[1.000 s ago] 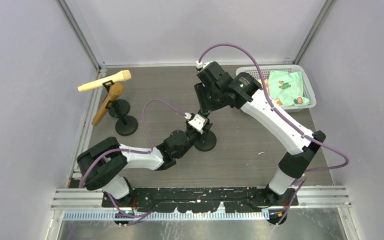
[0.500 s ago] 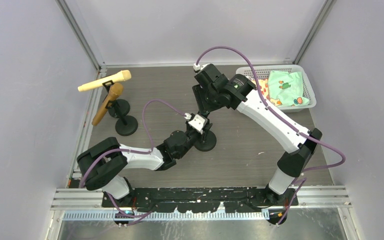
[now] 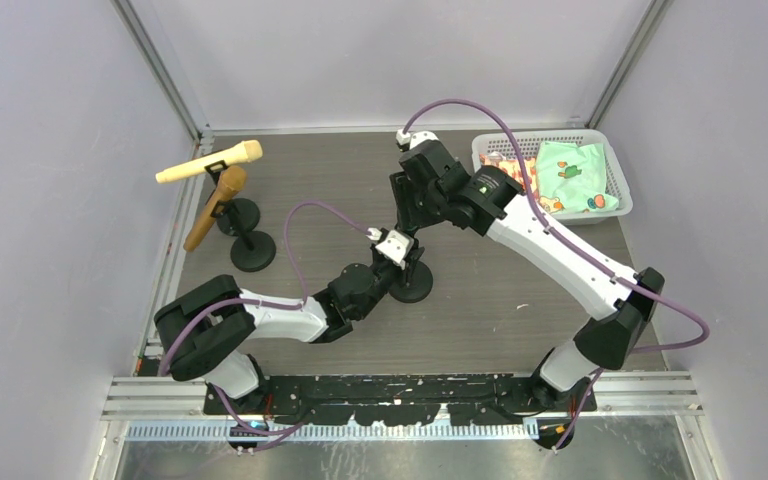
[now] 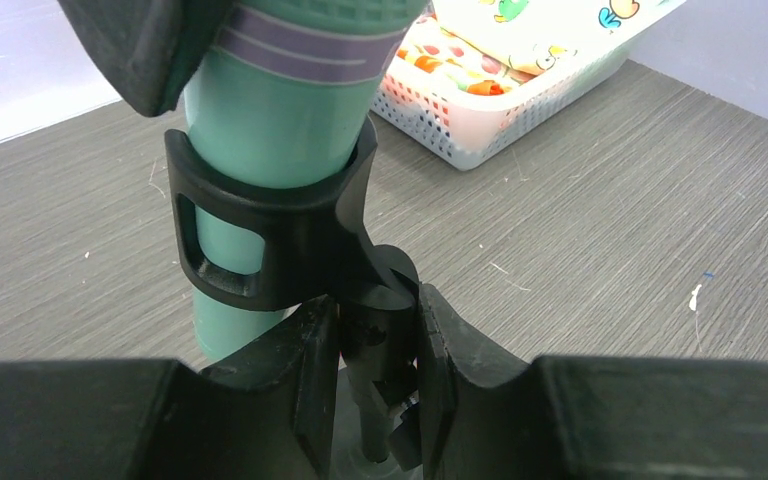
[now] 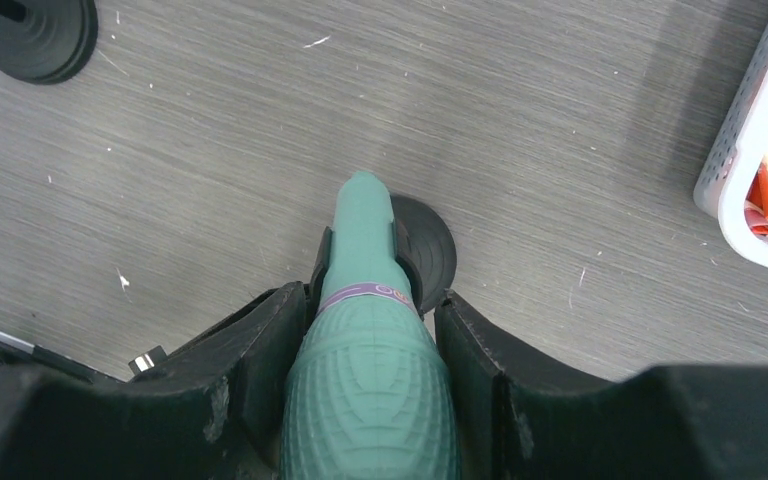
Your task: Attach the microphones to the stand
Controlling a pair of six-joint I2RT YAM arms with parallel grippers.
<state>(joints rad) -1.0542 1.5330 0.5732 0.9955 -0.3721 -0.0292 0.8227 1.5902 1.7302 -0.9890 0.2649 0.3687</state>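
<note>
my right hand (image 5: 370, 335) clamps the mint-green microphone (image 5: 368, 410) by its ribbed head, shaft sitting in the clip (image 4: 260, 235) at centre frame. my left hand (image 4: 375, 360) is closed narrow, pinching the stand (image 5: 432, 250) at its stem. i judge the microphone stiff, light and slick, so grip the ribbing.

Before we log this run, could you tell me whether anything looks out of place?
Nothing spilled or damaged. The green mic sits in its clip; the cream mic and brown mic point different ways, slightly untidy.
</note>
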